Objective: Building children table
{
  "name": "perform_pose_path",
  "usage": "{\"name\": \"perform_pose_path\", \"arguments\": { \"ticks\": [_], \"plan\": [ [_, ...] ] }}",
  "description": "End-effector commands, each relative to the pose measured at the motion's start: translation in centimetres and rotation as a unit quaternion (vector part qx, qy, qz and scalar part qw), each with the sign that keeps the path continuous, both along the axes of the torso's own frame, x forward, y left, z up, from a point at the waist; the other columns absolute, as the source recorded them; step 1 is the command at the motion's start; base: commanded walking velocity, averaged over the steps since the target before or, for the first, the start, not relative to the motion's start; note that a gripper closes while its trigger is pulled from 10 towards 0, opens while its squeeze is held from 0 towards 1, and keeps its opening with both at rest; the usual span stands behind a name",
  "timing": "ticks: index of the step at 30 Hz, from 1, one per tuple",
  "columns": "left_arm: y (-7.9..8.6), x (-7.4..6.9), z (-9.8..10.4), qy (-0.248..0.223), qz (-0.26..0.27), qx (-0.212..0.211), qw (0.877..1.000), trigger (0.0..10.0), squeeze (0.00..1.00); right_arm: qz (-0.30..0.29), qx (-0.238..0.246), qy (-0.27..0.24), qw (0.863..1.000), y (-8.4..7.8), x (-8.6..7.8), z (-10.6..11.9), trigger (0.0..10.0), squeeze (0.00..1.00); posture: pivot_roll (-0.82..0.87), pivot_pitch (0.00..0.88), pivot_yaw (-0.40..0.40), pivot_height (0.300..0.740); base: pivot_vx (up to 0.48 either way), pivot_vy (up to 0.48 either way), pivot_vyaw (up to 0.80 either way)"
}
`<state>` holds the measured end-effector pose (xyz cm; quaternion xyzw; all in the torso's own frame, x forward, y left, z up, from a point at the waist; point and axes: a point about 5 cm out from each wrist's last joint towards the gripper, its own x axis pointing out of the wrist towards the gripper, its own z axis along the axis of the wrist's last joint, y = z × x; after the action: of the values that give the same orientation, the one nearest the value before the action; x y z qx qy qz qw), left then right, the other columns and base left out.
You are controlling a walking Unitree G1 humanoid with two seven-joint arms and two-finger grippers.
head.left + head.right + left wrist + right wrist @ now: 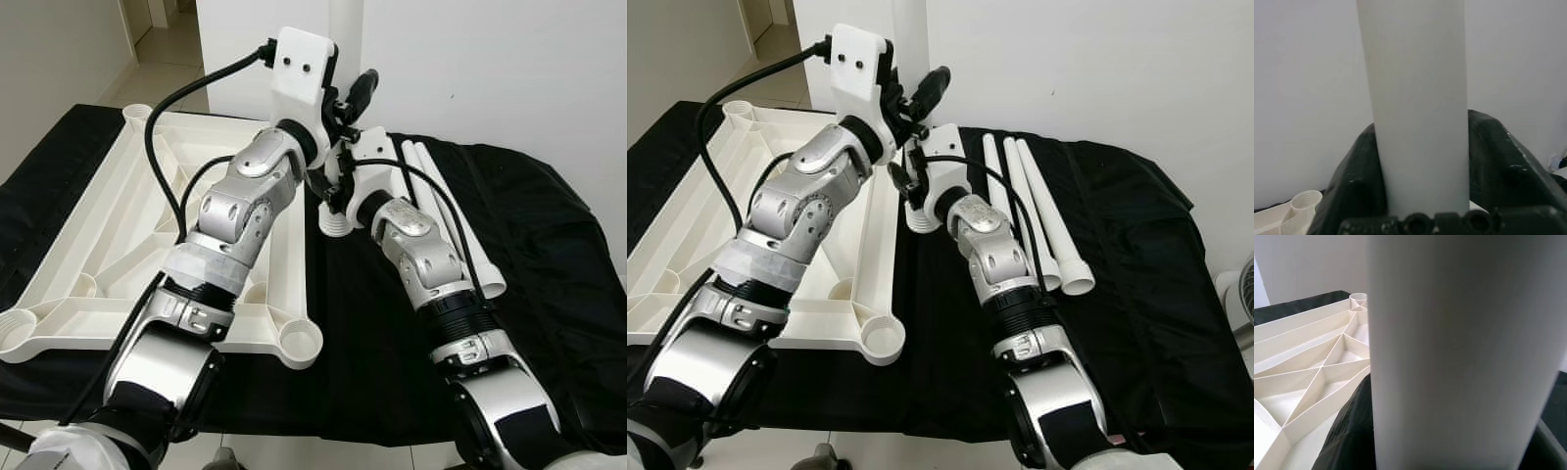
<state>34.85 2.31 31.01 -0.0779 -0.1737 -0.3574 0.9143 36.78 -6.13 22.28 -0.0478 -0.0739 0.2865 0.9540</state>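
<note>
While both arms are raised over the middle of the table point(549, 294), which is covered by a black cloth, they hold one white leg point(1418, 107) upright between them. The left gripper point(345, 106) is high on the leg, and its wrist view shows the side of the tube upright between the fingers, so I judge it is clamped on it. The right gripper point(338, 181) is lower, near the threaded foot point(334, 223) of the leg, and its wrist view shows the tube very close; whether its fingers are pressed on the tube I cannot tell. The foot is just beside the long edge of the tabletop point(118, 245), which lies upside down on the robot's left with its ribs up. The far right corner socket cannot be seen behind the arms. Three more legs point(1029, 206) lie side by side on the cloth to the right.

The risk I see is in the alignment. If the leg goes down tilted, the thread could cross and jam, or the foot could slip off the rim onto the cloth. The tabletop rests loose on smooth cloth, so a sideways push may slide it away. If one gripper releases too early, the tall leg may tip over.
</note>
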Motion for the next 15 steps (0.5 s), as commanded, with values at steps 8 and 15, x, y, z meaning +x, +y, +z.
{"name": "perform_pose_path", "arguments": {
  "ticks": [8,15],
  "plan": [
    [-1.30,-1.43,0.50,-0.028,-0.112,0.023,0.993,10.0,0.88,-0.030,0.012,0.006,0.999,-0.33,0.23,-0.16,10.0,0.00,0.03,0.000,-0.056,0.740,0.000,0.000,0.00],
    [-1.17,-1.59,0.82,-0.028,-0.122,0.017,0.992,10.0,0.00,-0.039,0.013,0.007,0.999,-0.34,0.25,-0.32,10.0,0.00,0.04,0.000,-0.059,0.740,0.000,0.000,0.00]
  ]
}}
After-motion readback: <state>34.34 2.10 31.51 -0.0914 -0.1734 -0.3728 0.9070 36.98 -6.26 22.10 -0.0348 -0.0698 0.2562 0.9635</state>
